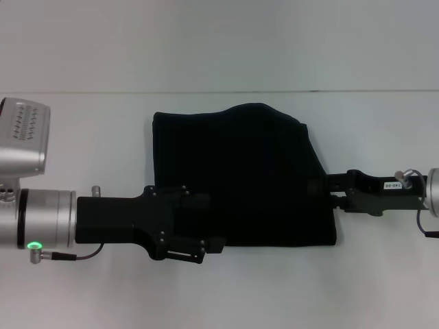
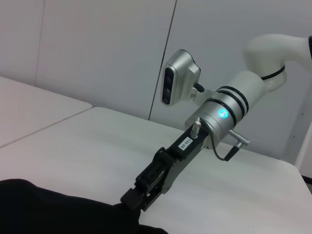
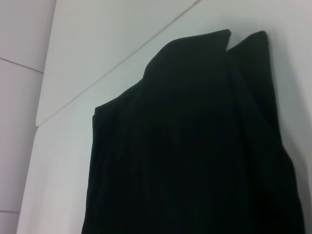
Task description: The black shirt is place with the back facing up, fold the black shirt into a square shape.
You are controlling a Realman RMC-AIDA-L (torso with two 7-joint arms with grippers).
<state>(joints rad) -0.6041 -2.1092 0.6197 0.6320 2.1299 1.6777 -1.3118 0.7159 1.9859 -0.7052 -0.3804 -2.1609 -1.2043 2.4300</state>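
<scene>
My left claw (image 1: 206, 247) reaches in from the left side of the white worktop (image 1: 226, 295), its black fingers held above the near left part of the large plain black soft fabric shirt (image 1: 240, 178). One finger seems to hang over the cloth and the other runs along the near hem, but black on black hides them; that claw is open above the fabric.

The black shirt lies folded in a compact, roughly square block at the middle of the worktop, between my two claws. Its left edge is straight, its far edge rises in a soft hump, and its right side slopes outward toward the near right corner.

My right claw (image 2: 132, 200) comes in from the right and meets the shirt's right edge. In the left wrist view its fingertips are at the cloth's border, partly open and opening.
</scene>
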